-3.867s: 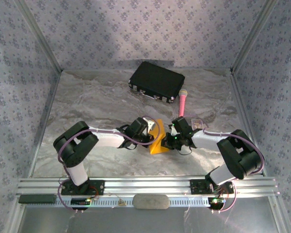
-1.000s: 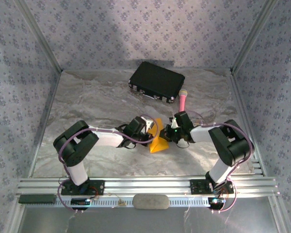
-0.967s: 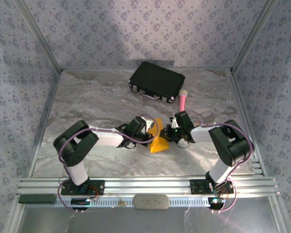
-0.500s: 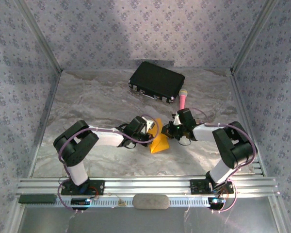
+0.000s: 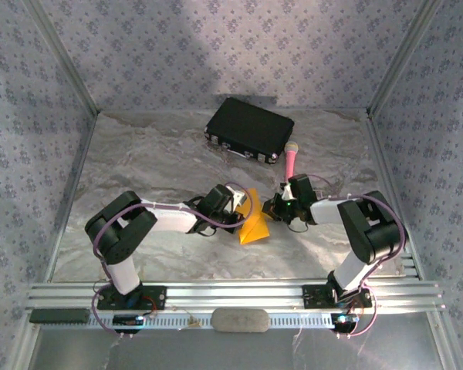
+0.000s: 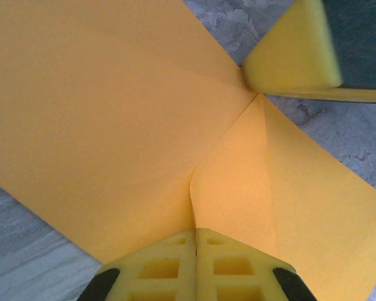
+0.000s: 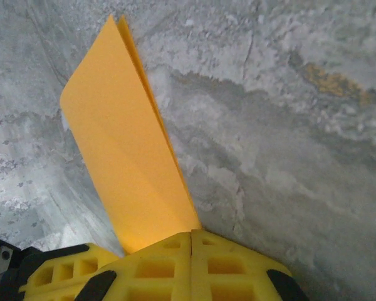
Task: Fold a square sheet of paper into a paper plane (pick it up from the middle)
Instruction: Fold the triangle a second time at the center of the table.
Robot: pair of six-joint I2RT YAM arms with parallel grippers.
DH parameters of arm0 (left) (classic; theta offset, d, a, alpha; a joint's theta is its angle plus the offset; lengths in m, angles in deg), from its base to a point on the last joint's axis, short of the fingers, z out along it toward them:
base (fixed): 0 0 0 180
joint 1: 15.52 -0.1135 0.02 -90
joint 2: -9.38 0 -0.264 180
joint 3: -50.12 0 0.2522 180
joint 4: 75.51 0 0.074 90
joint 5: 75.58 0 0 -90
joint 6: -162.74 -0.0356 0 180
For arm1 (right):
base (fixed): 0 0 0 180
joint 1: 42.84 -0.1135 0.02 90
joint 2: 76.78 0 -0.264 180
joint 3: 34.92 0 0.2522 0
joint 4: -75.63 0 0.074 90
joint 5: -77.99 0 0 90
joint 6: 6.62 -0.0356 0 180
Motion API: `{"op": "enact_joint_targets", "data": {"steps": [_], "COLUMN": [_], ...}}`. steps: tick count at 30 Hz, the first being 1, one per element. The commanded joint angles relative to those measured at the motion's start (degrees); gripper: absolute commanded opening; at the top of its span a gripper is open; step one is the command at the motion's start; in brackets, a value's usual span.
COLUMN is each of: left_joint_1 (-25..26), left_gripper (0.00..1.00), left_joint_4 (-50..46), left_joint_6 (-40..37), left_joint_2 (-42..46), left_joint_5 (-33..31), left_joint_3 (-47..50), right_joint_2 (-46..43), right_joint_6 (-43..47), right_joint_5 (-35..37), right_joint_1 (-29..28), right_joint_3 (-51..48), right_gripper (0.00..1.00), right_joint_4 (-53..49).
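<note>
Two closed grippers, left gripper (image 6: 195,232) pinching and right gripper (image 7: 192,234) moving along the edge, are at the folded paper (image 5: 255,227) near the black case (image 5: 249,129); uneven pulling could tear it or skew the crease

I count one orange-yellow sheet of paper (image 5: 255,226), creased, in the middle of the surface (image 5: 139,169). One black case (image 5: 249,129) sits at the far side, with one pink microphone (image 5: 291,162) just right of it. There are two arms, the left arm (image 5: 162,218) and the right arm (image 5: 355,223). That makes two hands, the left hand (image 6: 195,238) and the right hand (image 7: 192,238). One grey oblong pad (image 5: 241,320) lies at the near edge.
</note>
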Motion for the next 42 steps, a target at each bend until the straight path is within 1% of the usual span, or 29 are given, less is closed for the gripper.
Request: {"op": "enact_joint_targets", "data": {"steps": [1,5,8,11,13,16,20,25,28,33,40,42], "left_joint_1": [0.0,0.1,0.0,0.0,0.0,0.1,0.1,0.1,0.1,0.1,0.0,0.0], "left_gripper": [0.0,0.0,0.0,0.0,0.0,0.0,0.0,0.0,0.0,0.0,0.0,0.04], "left_joint_4": [-4.7,-4.6,-4.6,-4.3,-4.2,-4.2,-4.4,-4.2,-4.3,-4.3,-4.8,-5.3], "left_joint_6": [-1.1,-1.0,-0.9,-0.8,-0.8,-0.8,-1.0,-0.9,-1.0,-1.0,-1.0,-0.7], "left_joint_2": [-1.4,-1.4,-1.4,-1.3,-1.4,-1.2,-1.1,-1.1,-1.1,-1.0,-0.8,0.0], "left_joint_5": [0.9,0.9,0.9,0.7,0.9,0.9,1.0,1.0,1.0,1.1,1.4,1.3], "left_joint_3": [-0.2,-0.2,-0.3,-0.3,-0.5,-0.2,-0.1,-0.2,-0.2,-0.1,-0.6,-0.9], "right_joint_2": [-4.6,-5.1,-3.1,-0.4,0.6,1.1,-0.3,-3.1,-3.2,-0.8,2.3,1.9], "right_joint_6": [0.4,0.7,-0.3,-0.8,-1.5,-1.4,-1.5,-1.2,-1.6,-1.6,-0.6,-0.6], "right_joint_5": [-0.4,-2.0,-1.2,0.1,0.7,1.6,1.6,-0.5,-1.6,-1.1,1.5,2.8], "right_joint_1": [-0.7,-4.0,-6.3,-7.4,-7.4,-7.0,-7.1,-7.6,-8.0,-8.0,-8.0,-7.9], "right_joint_3": [0.2,1.2,1.3,0.4,-1.1,-1.8,-1.7,0.1,0.5,0.1,-1.1,-1.7], "right_gripper": [0.04,0.04,0.04,0.03,0.03,0.03,0.03,0.04,0.04,0.04,0.01,0.01], "right_joint_4": [-2.8,-3.0,-2.8,-2.3,-0.9,-1.4,-1.7,-1.8,-0.4,0.6,-2.8,-3.9]}}
